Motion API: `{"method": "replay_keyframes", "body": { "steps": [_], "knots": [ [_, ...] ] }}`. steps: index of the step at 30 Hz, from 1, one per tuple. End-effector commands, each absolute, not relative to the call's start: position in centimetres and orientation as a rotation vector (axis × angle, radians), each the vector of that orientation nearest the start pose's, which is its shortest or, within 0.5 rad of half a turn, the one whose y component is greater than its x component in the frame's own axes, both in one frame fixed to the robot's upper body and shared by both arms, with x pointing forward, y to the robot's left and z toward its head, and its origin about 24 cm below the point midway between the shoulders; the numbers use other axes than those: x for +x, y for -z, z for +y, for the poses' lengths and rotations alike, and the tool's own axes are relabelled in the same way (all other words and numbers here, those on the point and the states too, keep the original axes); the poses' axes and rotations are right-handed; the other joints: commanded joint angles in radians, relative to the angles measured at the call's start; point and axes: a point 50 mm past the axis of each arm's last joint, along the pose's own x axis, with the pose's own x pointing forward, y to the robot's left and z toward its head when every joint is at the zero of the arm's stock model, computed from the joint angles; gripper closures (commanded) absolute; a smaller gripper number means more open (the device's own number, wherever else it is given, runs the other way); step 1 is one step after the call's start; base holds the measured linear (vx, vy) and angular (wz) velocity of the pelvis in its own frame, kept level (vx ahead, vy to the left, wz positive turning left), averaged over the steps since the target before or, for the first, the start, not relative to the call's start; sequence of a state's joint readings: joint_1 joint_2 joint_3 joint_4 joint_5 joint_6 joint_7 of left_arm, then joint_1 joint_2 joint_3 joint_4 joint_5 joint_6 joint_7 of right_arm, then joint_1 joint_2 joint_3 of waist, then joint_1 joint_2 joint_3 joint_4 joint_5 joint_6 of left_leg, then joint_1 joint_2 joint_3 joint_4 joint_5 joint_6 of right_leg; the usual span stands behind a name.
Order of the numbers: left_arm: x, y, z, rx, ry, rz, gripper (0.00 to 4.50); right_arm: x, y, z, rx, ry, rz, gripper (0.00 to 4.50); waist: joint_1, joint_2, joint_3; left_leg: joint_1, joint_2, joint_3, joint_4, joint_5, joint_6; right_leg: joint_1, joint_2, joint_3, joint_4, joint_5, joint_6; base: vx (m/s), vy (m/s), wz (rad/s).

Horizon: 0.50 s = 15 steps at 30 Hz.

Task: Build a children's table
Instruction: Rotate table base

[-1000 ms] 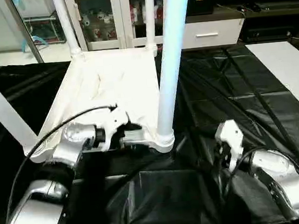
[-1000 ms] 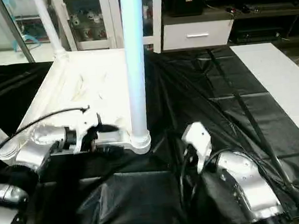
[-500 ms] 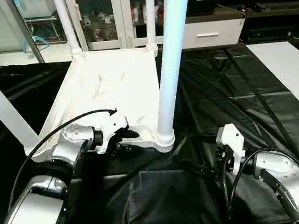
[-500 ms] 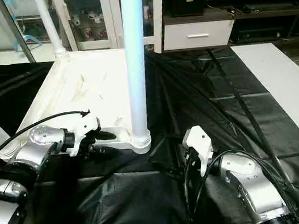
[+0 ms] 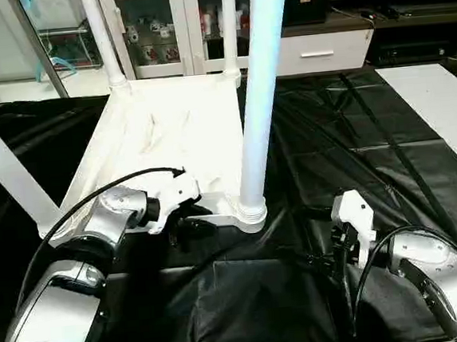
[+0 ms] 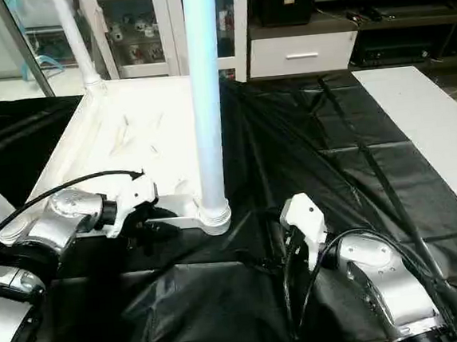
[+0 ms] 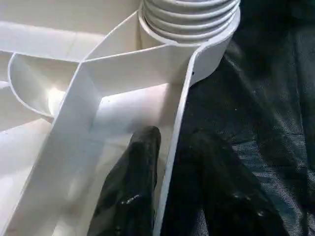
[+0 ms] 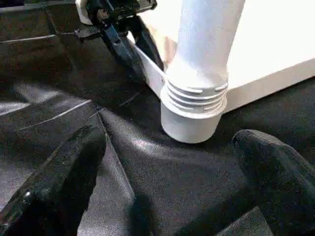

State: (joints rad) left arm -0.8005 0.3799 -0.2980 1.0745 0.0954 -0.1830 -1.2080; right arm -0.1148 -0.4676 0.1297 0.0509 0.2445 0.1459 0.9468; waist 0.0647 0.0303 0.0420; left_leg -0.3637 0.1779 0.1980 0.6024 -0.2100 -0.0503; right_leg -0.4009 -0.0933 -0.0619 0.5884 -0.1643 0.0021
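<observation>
The children's table stands upside down on the black cover, its white tabletop (image 5: 169, 128) ribbed side up. Several white legs rise from its corner sockets, the nearest leg (image 5: 258, 96) at the near right corner. My left gripper (image 5: 186, 220) straddles the near rim beside that corner. In the left wrist view one finger (image 7: 135, 182) lies inside the rim and the other outside, both closing toward the thin wall. My right gripper (image 5: 340, 243) rests low over the cover, right of that corner socket (image 8: 192, 110), fingers (image 8: 64, 177) spread wide with nothing between them.
The black-covered work table (image 5: 345, 129) spreads around the tabletop. A white panel (image 5: 438, 97) lies at the far right. A white cabinet (image 5: 168, 24) with glass doors and a dark TV unit stand behind. A black cable (image 5: 94, 195) loops over my left forearm.
My left gripper's fingers have drawn together around the tabletop's near rim. The right gripper stays spread wide at about the same spot.
</observation>
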Motion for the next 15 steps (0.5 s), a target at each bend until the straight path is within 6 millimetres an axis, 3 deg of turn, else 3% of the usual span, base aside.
{"method": "replay_keyframes", "body": {
  "steps": [1, 3, 4, 5, 6, 7, 8, 10, 15],
  "knots": [
    [33.4, -3.4, 16.0, 0.519, 1.319, 0.597, 3.5, 25.1, -5.2, -16.8, -0.176, -1.058, 0.221, 0.0, 0.005, -0.006, -0.054, 0.011, 0.056, -0.028, -0.086, -0.247, 0.042, 0.046, -0.066, 0.042, -0.066, -0.245, -0.254, 0.0, 0.0, 0.0],
    [33.4, -3.4, 16.1, 0.529, 1.319, 0.604, 3.65, 25.3, -5.2, -16.9, -0.179, -1.046, 0.212, 0.0, 0.005, -0.003, -0.057, 0.011, 0.056, -0.029, -0.085, -0.239, 0.042, 0.047, -0.066, 0.042, -0.064, -0.218, -0.259, 0.0, 0.0, 0.0],
    [33.4, -3.4, 16.2, 0.521, 1.317, 0.603, 3.74, 25.4, -5.3, -16.9, -0.182, -1.027, 0.198, 0.0, 0.006, 0.007, -0.058, 0.011, 0.056, -0.03, -0.085, -0.236, 0.041, 0.047, -0.066, 0.042, -0.062, -0.206, -0.262, 0.0, 0.0, 0.0],
    [33.3, -3.4, 16.2, 0.498, 1.316, 0.594, 3.93, 25.6, -5.4, -17.0, -0.18, -1.004, 0.187, 0.0, 0.003, 0.001, -0.058, 0.011, 0.056, -0.028, -0.085, -0.232, 0.042, 0.047, -0.064, 0.041, -0.061, -0.181, -0.268, 0.0, 0.0, 0.0],
    [33.3, -3.4, 16.1, 0.475, 1.316, 0.584, 3.93, 25.7, -5.5, -17.1, -0.177, -0.982, 0.176, 0.0, 0.004, 0.008, -0.059, 0.011, 0.056, -0.029, -0.085, -0.23, 0.04, 0.048, -0.066, 0.041, -0.059, -0.172, -0.273, 0.0, 0.0, 0.0],
    [33.3, -3.4, 16.1, 0.459, 1.316, 0.578, 4.09, 25.8, -5.5, -17.1, -0.175, -0.968, 0.169, 0.0, 0.003, 0.003, -0.059, 0.011, 0.055, -0.027, -0.084, -0.228, 0.041, 0.048, -0.066, 0.041, -0.06, -0.161, -0.278, 0.0, 0.0, 0.0],
    [33.1, -3.4, 15.9, 0.41, 1.322, 0.558, 4.16, 25.9, -5.5, -17.2, -0.164, -0.947, 0.169, 0.0, 0.004, 0.016, -0.06, 0.011, 0.056, -0.029, -0.085, -0.221, 0.041, 0.05, -0.066, 0.041, -0.056, -0.146, -0.286, 0.0, 0.0, 0.0],
    [32.5, -2.8, 15.3, 0.324, 1.325, 0.535, 4.22, 25.6, -5.0, -17.2, -0.145, -0.952, 0.189, 0.0, -0.001, 0.009, -0.061, 0.007, 0.055, -0.026, -0.083, -0.218, 0.056, 0.054, -0.064, 0.039, -0.054, -0.113, -0.3, 0.0, 0.0, 0.0],
    [31.4, -1.5, 14.1, 0.227, 1.308, 0.509, 4.45, 25.1, -4.5, -17.3, -0.164, -0.958, 0.213, 0.0, -0.001, 0.015, -0.064, 0.005, 0.056, -0.025, -0.079, -0.184, 0.099, 0.054, -0.066, 0.038, -0.059, -0.159, -0.276, 0.0, 0.0, 0.0]
  ]
}}
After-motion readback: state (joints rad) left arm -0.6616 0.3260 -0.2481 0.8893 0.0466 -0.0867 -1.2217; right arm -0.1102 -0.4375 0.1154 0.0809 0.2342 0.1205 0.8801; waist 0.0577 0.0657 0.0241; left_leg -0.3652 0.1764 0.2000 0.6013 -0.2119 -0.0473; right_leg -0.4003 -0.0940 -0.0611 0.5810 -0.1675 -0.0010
